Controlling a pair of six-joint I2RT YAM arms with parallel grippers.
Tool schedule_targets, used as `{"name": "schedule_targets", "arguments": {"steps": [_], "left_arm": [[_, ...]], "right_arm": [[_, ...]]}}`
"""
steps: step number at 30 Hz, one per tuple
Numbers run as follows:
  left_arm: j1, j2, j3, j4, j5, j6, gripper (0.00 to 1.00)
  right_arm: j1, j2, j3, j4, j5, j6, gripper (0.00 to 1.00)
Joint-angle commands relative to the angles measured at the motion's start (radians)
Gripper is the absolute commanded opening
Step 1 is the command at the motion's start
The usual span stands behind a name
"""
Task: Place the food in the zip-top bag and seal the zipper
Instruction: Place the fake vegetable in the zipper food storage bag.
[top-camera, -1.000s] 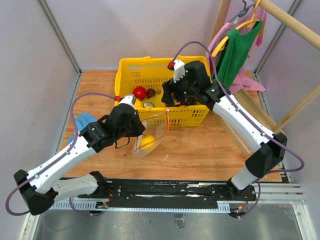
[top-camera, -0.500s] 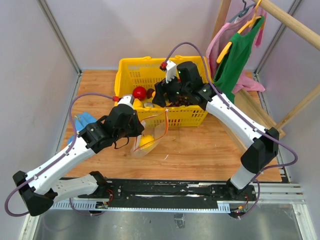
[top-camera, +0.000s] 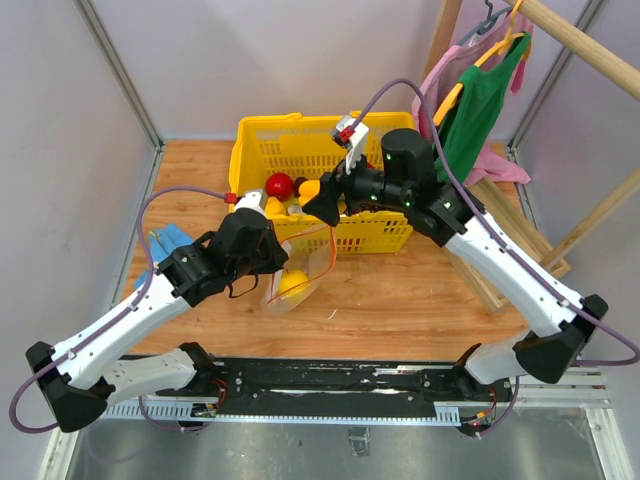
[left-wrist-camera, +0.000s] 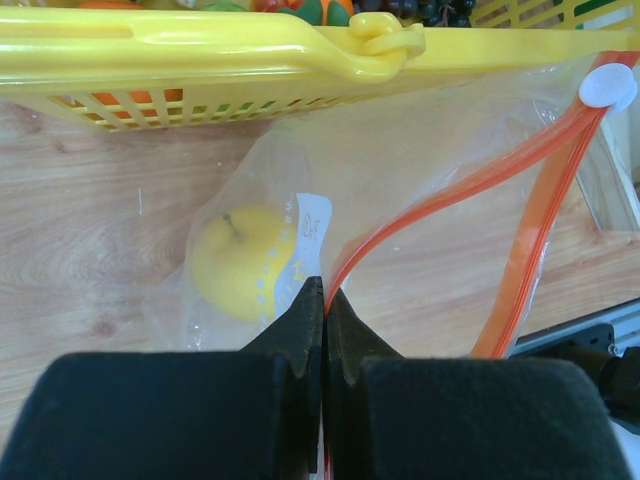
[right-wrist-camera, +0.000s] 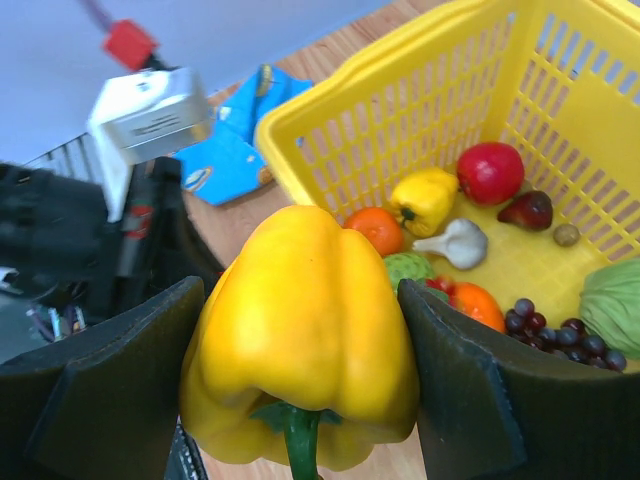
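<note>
While the yellow bell pepper (right-wrist-camera: 300, 320) is clamped between the two pads of the right gripper (right-wrist-camera: 300, 375), its green stem is turned back toward the wrist and the jaws are kept wide by its body. Beyond and to the right of these fingertips the yellow basket (right-wrist-camera: 480, 90) is seen. Inside it lie a red fruit (right-wrist-camera: 490, 172), a small yellow piece (right-wrist-camera: 425, 198), an orange (right-wrist-camera: 378, 228), a garlic bulb (right-wrist-camera: 455, 243) and dark grapes (right-wrist-camera: 560, 335). In the top view the right gripper (top-camera: 318, 200) is held above the near wall of the basket (top-camera: 290, 135).

The left gripper (left-wrist-camera: 322, 300) is pinched fully together on the edge of the zip-top bag (left-wrist-camera: 400, 150). The zipper (left-wrist-camera: 450, 180) is seen running out from between the fingertips, forward and to the right, to its whitish end piece (left-wrist-camera: 608, 88). Just ahead of the fingertips and slightly left, a round yellow fruit (left-wrist-camera: 240, 265) lies inside the bag. The bag's mouth is parted, the two orange strips spreading apart. Farther ahead, the basket's rim (left-wrist-camera: 200, 45) is seen beyond the bag.
</note>
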Motion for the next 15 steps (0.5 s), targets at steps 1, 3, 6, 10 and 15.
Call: {"name": "schedule_targets", "arguments": {"steps": [1,3,6,10,15], "left_arm": [[0.014,-0.015,-0.011,0.030,-0.010,-0.014,0.00],[0.014,-0.015,-0.012,0.033,-0.006,-0.012,0.00],[0.016,-0.015,-0.011,0.038,-0.003,-0.014,0.00],[0.015,-0.016,-0.013,0.041,0.004,-0.012,0.00],[0.017,-0.020,-0.016,0.043,0.009,-0.014,0.00]], "right_arm": [[0.050,-0.078,-0.070,0.028,-0.034,-0.018,0.51],[0.067,-0.097,-0.096,0.023,-0.040,-0.017,0.51],[0.089,-0.105,-0.125,0.003,-0.044,-0.018,0.52],[0.115,-0.098,-0.181,0.013,-0.025,0.008,0.52],[0.147,-0.079,-0.239,0.047,0.044,0.045,0.52]]}}
